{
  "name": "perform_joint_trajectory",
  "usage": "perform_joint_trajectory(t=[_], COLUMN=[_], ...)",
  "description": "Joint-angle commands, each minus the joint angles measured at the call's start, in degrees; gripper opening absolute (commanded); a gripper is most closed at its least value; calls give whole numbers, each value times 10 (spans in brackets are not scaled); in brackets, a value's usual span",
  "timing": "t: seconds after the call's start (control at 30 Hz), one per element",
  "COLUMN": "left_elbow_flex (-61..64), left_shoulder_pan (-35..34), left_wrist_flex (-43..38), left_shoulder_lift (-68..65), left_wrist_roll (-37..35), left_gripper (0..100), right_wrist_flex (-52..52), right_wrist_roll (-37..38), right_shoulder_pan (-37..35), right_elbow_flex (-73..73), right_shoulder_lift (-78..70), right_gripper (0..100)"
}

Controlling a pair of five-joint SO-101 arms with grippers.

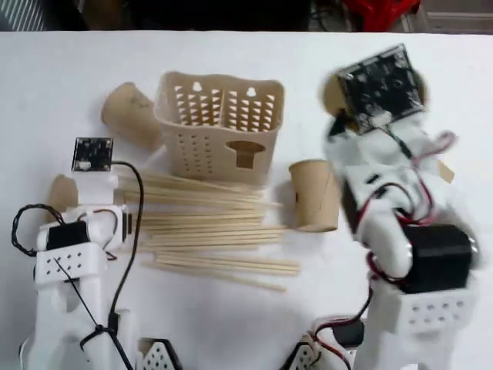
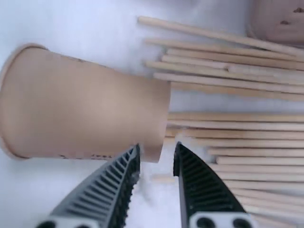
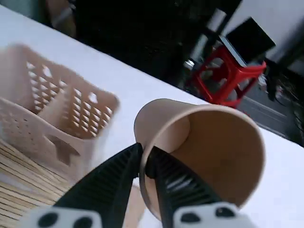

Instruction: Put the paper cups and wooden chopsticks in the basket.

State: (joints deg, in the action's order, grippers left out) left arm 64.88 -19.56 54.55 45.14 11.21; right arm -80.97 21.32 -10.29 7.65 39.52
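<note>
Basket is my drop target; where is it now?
In the high view the basket stands centre-back, a tipped paper cup at its left, chopsticks lying in front.

High camera looked down over counter [image 1: 62,69]. Left wrist camera hung close above chopsticks [image 2: 228,70]; right wrist camera faced basket [image 3: 52,109] obliquely. All shared chopsticks.

Paper cups [image 1: 314,196]: 4 in sight, 3 lying on the table [image 1: 62,69], 1 held above it.
Wooden chopsticks [image 1: 208,231]: 1 loose pile, well over 10, overlapping too much for an exact count.
Basket [image 1: 219,127]: 1.
Robot arms [image 1: 69,262]: 2.
</note>
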Motion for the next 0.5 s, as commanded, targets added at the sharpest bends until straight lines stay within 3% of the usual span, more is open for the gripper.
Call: perform_joint_trajectory(t=[0.0,0.47], left_elbow_flex=[11,12], left_shoulder_pan=[-4,18], left_wrist_flex=[-39,-37], left_shoulder_lift=[14,14], left_wrist_roll=[6,6], left_gripper=[133,133], right_wrist_flex=[56,131], right_wrist_roll=[-37,-69], right_shoulder_pan=[-65,-110], right_elbow_flex=[17,14], right_shoulder_lift=[-40,-143], right_gripper=[16,16])
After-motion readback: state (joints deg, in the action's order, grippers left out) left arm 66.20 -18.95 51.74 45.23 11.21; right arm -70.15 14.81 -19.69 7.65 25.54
